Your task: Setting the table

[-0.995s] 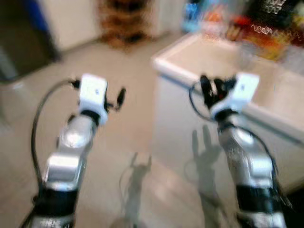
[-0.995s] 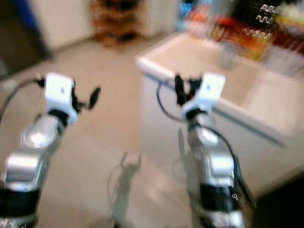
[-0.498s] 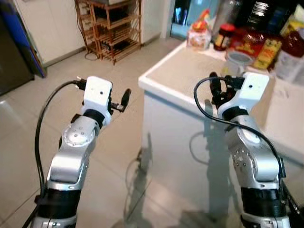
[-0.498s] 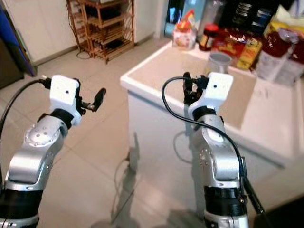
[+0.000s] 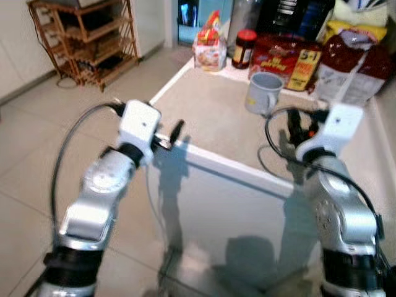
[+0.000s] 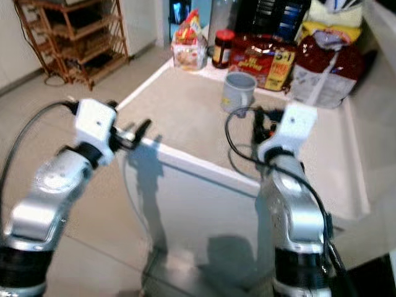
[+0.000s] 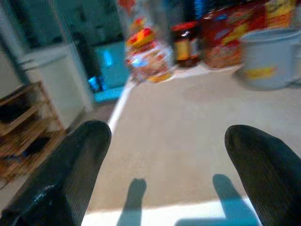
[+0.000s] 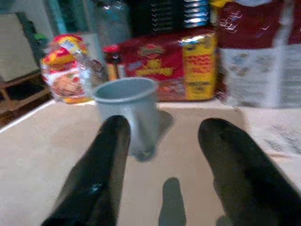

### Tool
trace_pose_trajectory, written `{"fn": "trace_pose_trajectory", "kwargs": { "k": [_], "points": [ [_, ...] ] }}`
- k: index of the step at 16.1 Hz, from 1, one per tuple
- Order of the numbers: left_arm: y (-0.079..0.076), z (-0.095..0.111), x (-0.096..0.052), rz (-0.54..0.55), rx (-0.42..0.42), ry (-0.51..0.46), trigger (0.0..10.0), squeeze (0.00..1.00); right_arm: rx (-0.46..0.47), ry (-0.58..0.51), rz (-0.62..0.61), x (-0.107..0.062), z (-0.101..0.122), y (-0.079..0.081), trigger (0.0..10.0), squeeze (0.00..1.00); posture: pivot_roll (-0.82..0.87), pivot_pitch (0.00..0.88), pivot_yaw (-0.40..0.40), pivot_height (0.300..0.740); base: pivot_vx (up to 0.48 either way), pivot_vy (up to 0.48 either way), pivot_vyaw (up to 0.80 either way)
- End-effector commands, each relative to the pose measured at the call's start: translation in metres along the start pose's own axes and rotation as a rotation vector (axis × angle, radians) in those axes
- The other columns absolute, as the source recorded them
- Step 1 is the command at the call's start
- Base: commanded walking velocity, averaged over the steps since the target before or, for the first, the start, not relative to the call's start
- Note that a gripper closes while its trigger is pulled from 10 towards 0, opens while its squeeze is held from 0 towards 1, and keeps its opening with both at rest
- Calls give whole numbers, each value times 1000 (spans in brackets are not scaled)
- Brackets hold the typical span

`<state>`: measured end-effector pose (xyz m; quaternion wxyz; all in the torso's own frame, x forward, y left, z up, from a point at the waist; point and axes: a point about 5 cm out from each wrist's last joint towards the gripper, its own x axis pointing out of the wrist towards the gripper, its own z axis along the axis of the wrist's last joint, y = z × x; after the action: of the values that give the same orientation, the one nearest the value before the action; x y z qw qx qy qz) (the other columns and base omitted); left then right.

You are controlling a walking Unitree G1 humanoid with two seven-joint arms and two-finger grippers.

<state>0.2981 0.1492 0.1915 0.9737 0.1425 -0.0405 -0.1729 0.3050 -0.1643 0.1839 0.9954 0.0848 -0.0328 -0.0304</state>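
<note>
A grey mug (image 5: 263, 93) stands upright on the beige mat (image 5: 210, 111) of a white table, toward its far side. My left gripper (image 5: 168, 136) is open and hovers at the table's near left edge. In the left wrist view its fingers (image 7: 70, 174) are spread wide, with the mug (image 7: 269, 63) far off to one side. My right gripper (image 5: 301, 125) is open above the mat, a short way in front of the mug and slightly to its right. The right wrist view shows the mug (image 8: 128, 108) left of centre, partly hidden behind the left one of the gripper's fingers (image 8: 101, 174), which hold nothing.
Along the table's far edge stand a red snack box (image 5: 286, 54), a dark jar (image 5: 245, 48), a bagged snack (image 5: 209, 49) and a red-and-white bag (image 5: 349, 68). A wooden shelf rack (image 5: 86, 37) stands on the tiled floor at far left.
The camera has come closer to the table and turned toward it, so the mug and the packages look nearer. Both arms keep the same raised pose, with the grippers still open.
</note>
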Motion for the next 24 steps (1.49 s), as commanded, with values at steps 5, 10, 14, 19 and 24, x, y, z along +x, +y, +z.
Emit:
{"fn": "trace_pose_trajectory", "kwargs": {
  "k": [5, 10, 14, 19, 24],
  "points": [
    [-8, 10, -4, -115, 42, -25, 10000, 0, -33, 67, -13, 34, -5, 4, 10000, 1000, 214, 0, -39, 740, 0, 0, 0],
    [-16, 13, -8, -215, 50, -15, 10000, 0, -100, 113, -56, 67, -5, -5, 10000, 886, 223, 0, -26, 740, 0, 0, 0],
    [-35, 21, -23, -385, -34, -47, 10000, 0, -68, 96, -87, 86, -5, -16, 10000, 0, 225, 30, 2, 740, 0, 0, 0],
    [-37, 27, -28, -396, -48, -39, 10000, 0, 103, 80, 126, 102, 0, -4, 10000, 0, 273, 98, -10, 740, 0, 0, 0],
    [-36, 28, -35, -401, -48, -14, 10000, 0, 1, 81, 117, 106, 4, -6, 10000, 0, 295, 125, -13, 740, 0, 0, 0]
  ]
}}
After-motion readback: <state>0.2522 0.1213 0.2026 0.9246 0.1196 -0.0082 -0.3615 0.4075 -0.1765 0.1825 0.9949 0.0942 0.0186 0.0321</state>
